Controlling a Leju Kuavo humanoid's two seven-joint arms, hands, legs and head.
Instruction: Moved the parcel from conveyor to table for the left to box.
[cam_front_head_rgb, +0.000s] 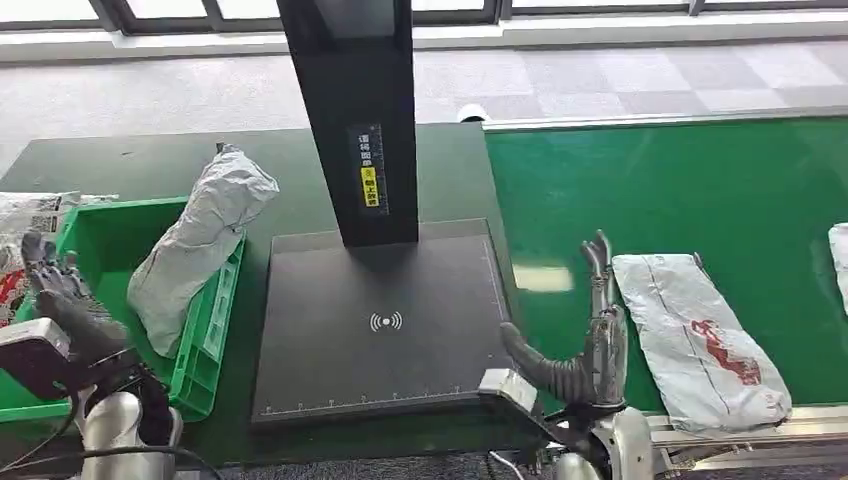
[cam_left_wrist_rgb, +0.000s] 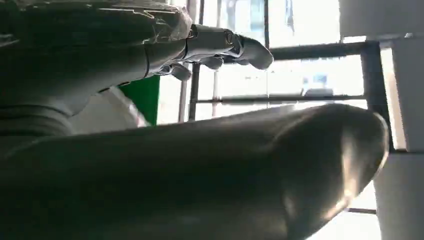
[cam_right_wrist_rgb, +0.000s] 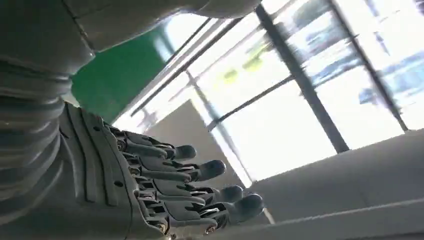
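Parcel (cam_front_head_rgb: 702, 335) on conveyor (cam_front_head_rgb: 680, 190) edge beside right hand (cam_front_head_rgb: 598, 335), fingers spread, empty.

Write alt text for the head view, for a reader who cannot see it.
The robot's right hand is raised, open and empty, beside a grey parcel lying on the green conveyor. Its left hand hovers over a green bin where another grey parcel leans on the rim, left of a black scanner stand.

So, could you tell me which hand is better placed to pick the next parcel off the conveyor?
The right hand: it stands open beside the white parcel lying on the green conveyor. The left hand is across the scanner plate, by the green box.
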